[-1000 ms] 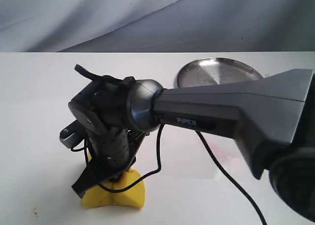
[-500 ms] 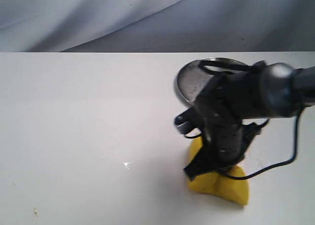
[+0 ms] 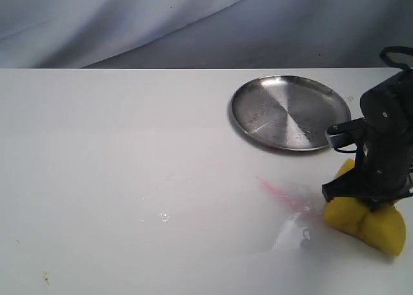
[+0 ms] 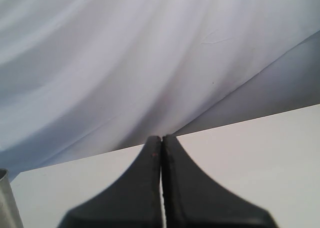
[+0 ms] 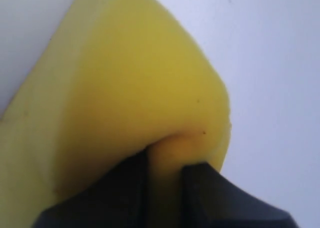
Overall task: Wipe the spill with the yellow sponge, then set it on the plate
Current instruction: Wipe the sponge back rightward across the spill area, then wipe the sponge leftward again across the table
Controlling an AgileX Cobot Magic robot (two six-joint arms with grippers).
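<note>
My right gripper (image 3: 365, 203) is clenched on the bright yellow foam sponge block (image 3: 374, 227). It pinches the block mid-body, so the foam bulges out on both sides. The right wrist view shows the same: foam squeezed in between the two black fingers. The sponge is pressed down on the white desk (image 3: 97, 153), far right side. It is near the round silver metal plate (image 3: 290, 111) but apart from it, not on it.

As for my left gripper (image 4: 161, 140), its fingers are closed flat together with nothing between them. It is aimed at the grey cloth backdrop (image 4: 150, 53), is not seen in the exterior view, and looks idle.

As for the spill, I see no clear amber puddle anywhere on the desk. What does show:
- a faint pink smear (image 3: 284, 193) just beside the sponge
- a thin wet sheen (image 3: 292, 233) close under that smear
- a tiny glint (image 3: 164, 216) mid-desk

I can't tell whether the sheen is leftover liquid or only reflection.

Judgement: the wiping part looks mostly done or at its tail end, as the sponge is down at the end of the wet patch and no puddle is visible. One more pass over the sheen may be needed.

Nothing lies on the plate, so the placing step is not yet begun. What is left is to lift the sponge, carry it over the plate, set it down and let go.
</note>
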